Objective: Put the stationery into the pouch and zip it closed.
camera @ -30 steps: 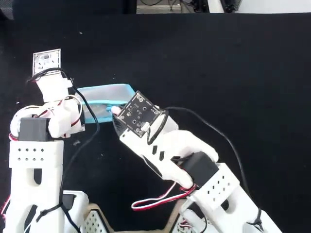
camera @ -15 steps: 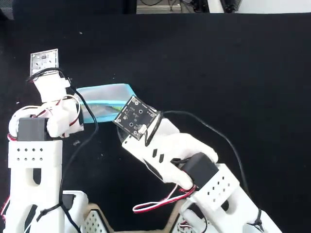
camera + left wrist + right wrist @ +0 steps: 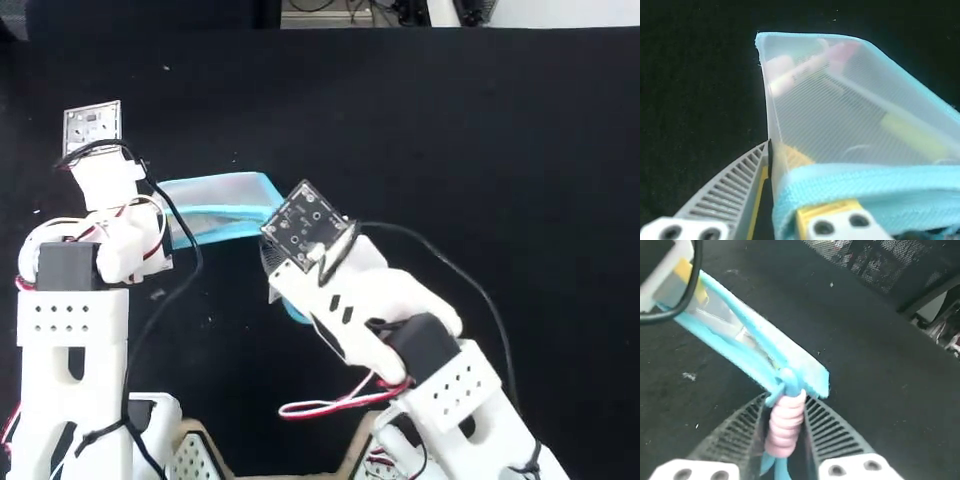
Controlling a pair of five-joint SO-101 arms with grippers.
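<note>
Two grippers share the pouch [image 3: 840, 110]: the left gripper [image 3: 777, 155] is clamped on one short end, while the right gripper [image 3: 785, 407] pinches the ribbed pink zipper pull [image 3: 784, 427] near the opposite end, so the pouch's long axis runs from one to the other over the black table [image 3: 450, 150]. Soft translucent mesh, teal woven zip tape; stationery [image 3: 912, 135] lies inside. Any further pull should probably follow that axis, away from the left gripper.

View from above of a black surface [image 3: 480, 150]. A translucent pouch [image 3: 215, 192] with a turquoise edge sits left of centre. The white left arm [image 3: 70, 320] rises along the frame's left edge to the pouch's left end. The white right arm [image 3: 380, 300] slants from lower right to its right end.
</note>
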